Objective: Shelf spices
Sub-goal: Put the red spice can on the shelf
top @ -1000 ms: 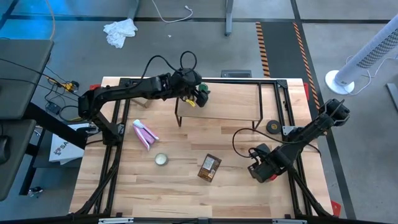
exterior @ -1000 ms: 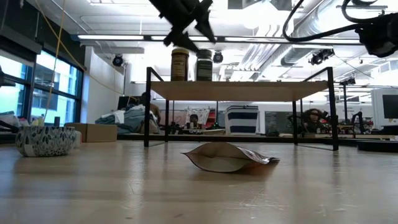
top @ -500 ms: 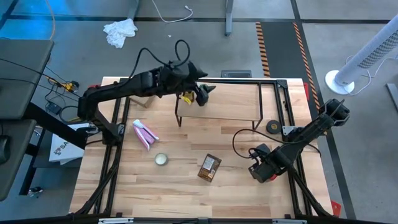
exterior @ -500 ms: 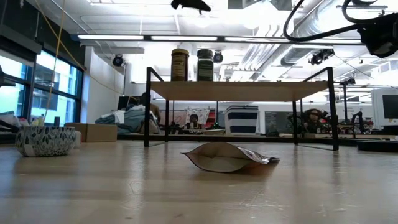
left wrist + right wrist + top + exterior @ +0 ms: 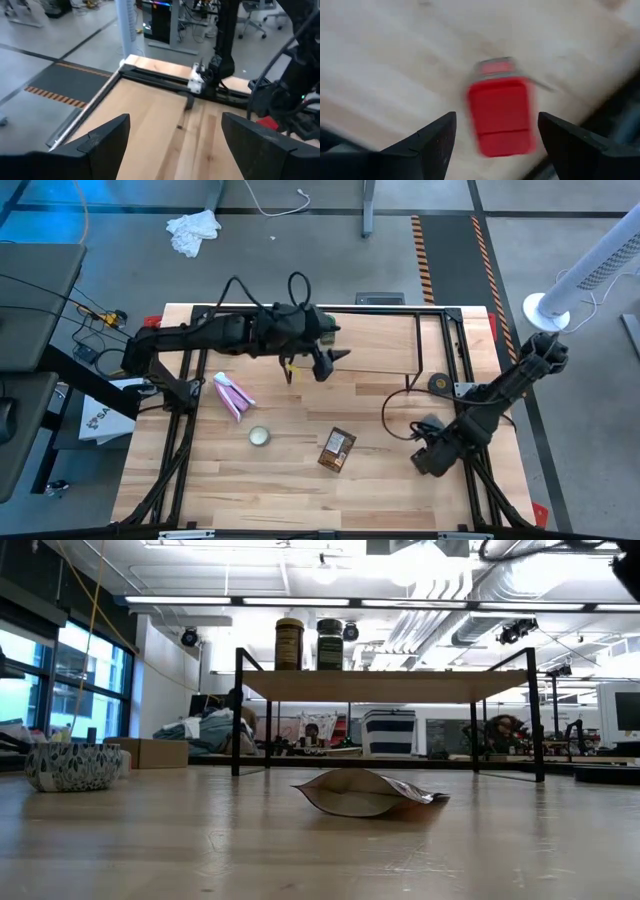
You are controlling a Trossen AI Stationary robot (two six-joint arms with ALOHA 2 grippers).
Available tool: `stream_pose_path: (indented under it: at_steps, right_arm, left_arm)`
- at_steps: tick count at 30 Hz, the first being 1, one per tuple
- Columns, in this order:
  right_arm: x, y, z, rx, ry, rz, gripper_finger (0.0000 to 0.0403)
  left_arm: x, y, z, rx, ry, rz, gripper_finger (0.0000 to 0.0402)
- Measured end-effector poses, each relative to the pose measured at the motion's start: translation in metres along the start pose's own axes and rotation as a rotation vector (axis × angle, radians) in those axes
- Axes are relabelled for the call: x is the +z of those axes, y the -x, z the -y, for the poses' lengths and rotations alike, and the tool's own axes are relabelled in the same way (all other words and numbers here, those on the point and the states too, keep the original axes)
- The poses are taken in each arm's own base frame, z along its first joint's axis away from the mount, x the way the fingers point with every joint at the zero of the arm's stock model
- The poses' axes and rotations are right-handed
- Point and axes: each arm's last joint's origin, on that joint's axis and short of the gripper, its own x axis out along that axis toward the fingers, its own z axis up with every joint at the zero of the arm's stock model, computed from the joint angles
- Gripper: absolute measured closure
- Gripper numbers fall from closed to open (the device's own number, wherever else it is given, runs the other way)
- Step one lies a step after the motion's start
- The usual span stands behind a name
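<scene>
Two jars, one yellow-lidded (image 5: 289, 623) and one green-lidded (image 5: 329, 626), stand side by side on the left part of the shelf (image 5: 400, 685), while the brown packet (image 5: 337, 448) lies on the table (image 5: 290, 490) in the lower middle of the high view. The left gripper (image 5: 322, 356) hangs over the shelf's left end, jaws spread and empty. At lower right the right gripper (image 5: 495, 137) hovers over the red container (image 5: 502, 115), jaws apart on either side of it, not gripping it.
</scene>
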Motion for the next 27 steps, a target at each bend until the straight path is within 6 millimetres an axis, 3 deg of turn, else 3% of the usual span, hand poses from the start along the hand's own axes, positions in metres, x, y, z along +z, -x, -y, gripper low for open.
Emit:
stream_pose_path:
  at_steps: [3, 9, 27]
  right_arm:
    - [-0.007, -0.004, -0.005, 0.021, 0.029, 0.020, 0.0126]
    - [-0.009, -0.016, 0.000, -0.132, 0.041, 0.049, 0.0126]
    - [-0.010, -0.019, -0.005, -0.103, 0.093, 0.041, 0.0126]
  left_arm:
    - [-0.004, 0.002, 0.005, 0.011, -0.011, -0.024, 0.0092]
    - [-0.007, 0.003, 0.011, 0.020, -0.013, -0.037, 0.0092]
    - [-0.009, 0.005, 0.016, 0.031, 0.024, -0.043, 0.0092]
